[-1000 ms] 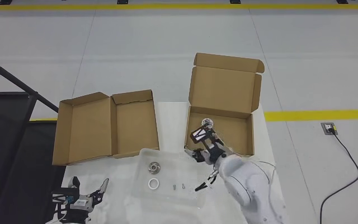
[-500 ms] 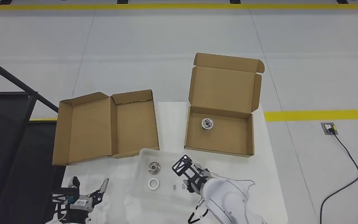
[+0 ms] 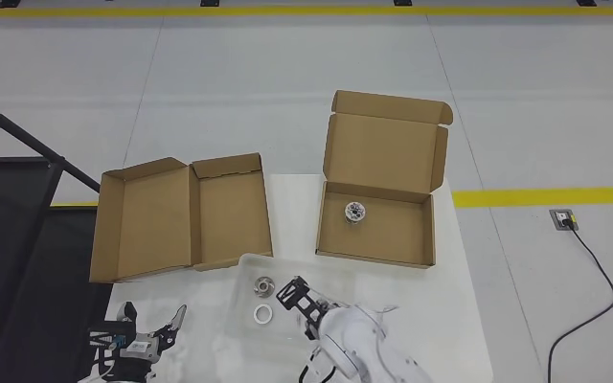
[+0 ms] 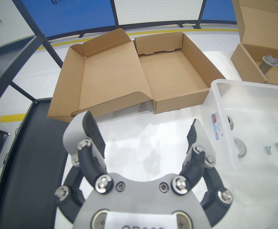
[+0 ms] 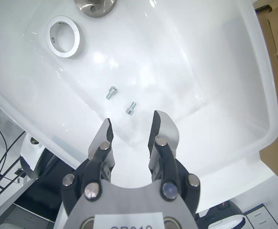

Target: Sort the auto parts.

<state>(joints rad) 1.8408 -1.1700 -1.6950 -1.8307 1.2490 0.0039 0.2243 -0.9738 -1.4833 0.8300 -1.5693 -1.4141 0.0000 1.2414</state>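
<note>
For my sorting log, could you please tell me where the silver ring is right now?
In the top view the silver ring lies in the left part of the clear bin, just nearer the robot than the flanged hub; two small bolts lie nearby.

A white tabletop (image 3: 293,215) was seen on a pale grey floor (image 3: 239,86), which was crossed by a yellow line (image 3: 306,11) at the far side and by a second yellow stripe (image 3: 536,197) to the right. A floor socket (image 3: 562,219) was set near that stripe, with a black cable (image 3: 594,259) led from it. A black metal frame (image 3: 38,153) was placed at the tabletop's left, and a white pegboard panel (image 4: 156,9) was set before a blue wall (image 4: 76,17) farther off.
</note>
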